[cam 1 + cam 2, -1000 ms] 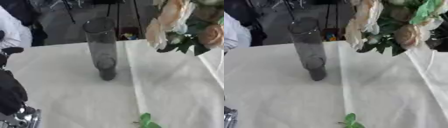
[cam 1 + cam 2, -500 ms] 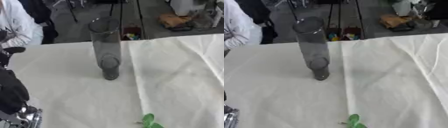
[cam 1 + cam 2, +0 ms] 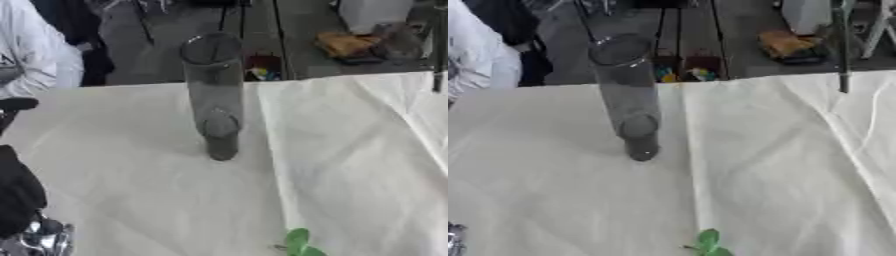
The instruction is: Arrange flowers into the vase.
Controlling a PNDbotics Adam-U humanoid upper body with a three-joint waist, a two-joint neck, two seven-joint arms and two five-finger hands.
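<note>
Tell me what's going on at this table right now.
A tall clear glass vase stands upright and empty on a table covered with a white tablecloth. No flowers are in it yet. Thin dark stems hang down at the upper right, their ends just above the cloth; what holds them is out of frame. A small green leaf lies at the near edge. Part of the robot's black left arm shows at the lower left; the left hand is partly visible.
</note>
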